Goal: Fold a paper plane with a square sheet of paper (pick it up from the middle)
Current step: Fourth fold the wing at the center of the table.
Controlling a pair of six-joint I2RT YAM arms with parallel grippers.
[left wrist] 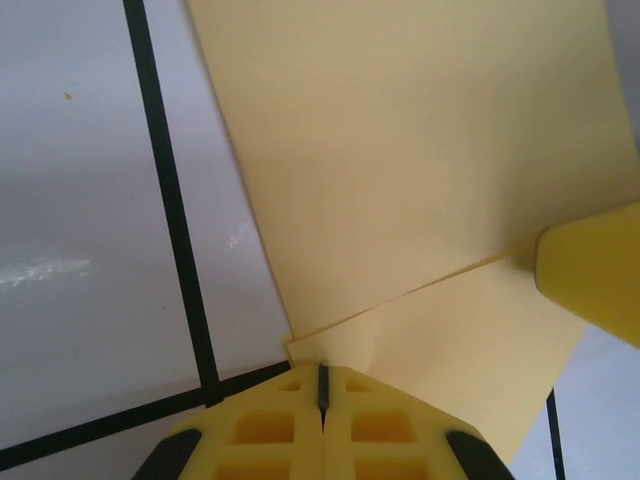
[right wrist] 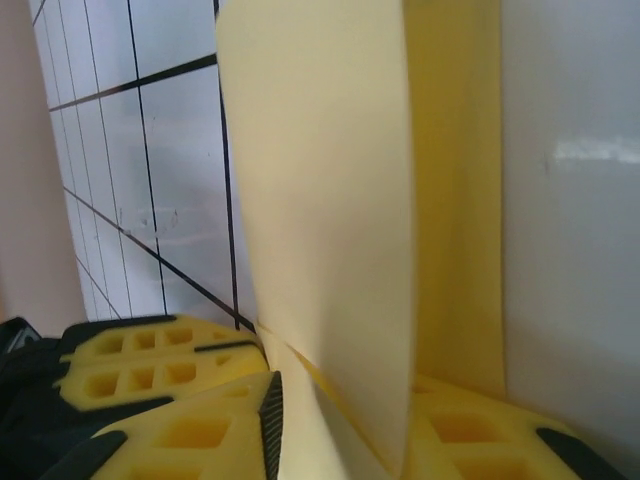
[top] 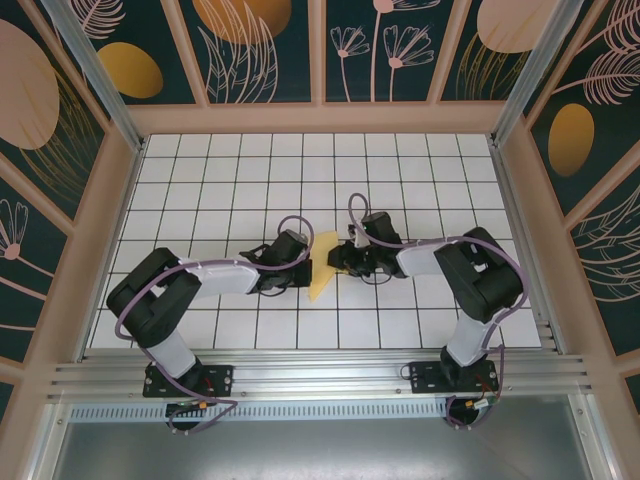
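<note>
We log two arms, left arm [top: 185, 290] and right arm [top: 475, 270], same build: black rounded joint housings, pale grey links behind each pincer. A lilac cable [top: 116, 315] runs along each arm and loops just behind the pincer. Left pincer [top: 308, 270] and right pincer [top: 338, 258] have black bodies. Fingers [left wrist: 265, 430] are bright yellow and blocky, with square recesses and a thin black strip [left wrist: 322, 388] on the inner face. Right fingers [right wrist: 470, 440] are the same yellow. Black base plates [top: 188, 380] sit far behind the pincers.
</note>
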